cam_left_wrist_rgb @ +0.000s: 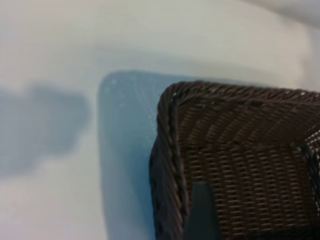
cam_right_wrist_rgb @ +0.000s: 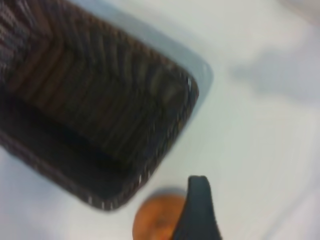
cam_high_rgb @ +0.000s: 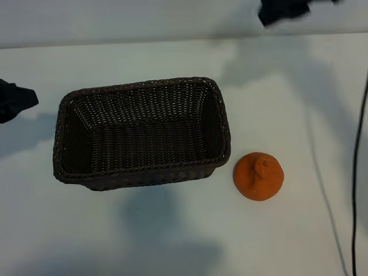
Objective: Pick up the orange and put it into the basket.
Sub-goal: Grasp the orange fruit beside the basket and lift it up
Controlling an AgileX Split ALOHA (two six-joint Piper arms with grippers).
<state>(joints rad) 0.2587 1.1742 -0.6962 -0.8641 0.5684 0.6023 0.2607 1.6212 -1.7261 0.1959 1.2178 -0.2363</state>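
Observation:
The orange [cam_high_rgb: 259,176] lies on the white table just right of the basket's near right corner, knob up, touching nothing. The dark brown wicker basket [cam_high_rgb: 141,86] stands empty at the middle. My right gripper [cam_high_rgb: 282,10] hangs at the far edge of the exterior view, well away from the orange. In its wrist view one dark finger [cam_right_wrist_rgb: 199,210] shows beside the orange [cam_right_wrist_rgb: 152,220] and the basket's corner [cam_right_wrist_rgb: 170,135], with nothing held. My left gripper [cam_high_rgb: 17,99] is parked off the basket's left end. One of its fingers [cam_left_wrist_rgb: 201,212] shows over the basket's rim [cam_left_wrist_rgb: 172,130].
A black cable [cam_high_rgb: 359,172] runs down the right edge of the table, and a thin grey line [cam_high_rgb: 322,190] runs beside it. Bare white tabletop lies in front of the basket and around the orange.

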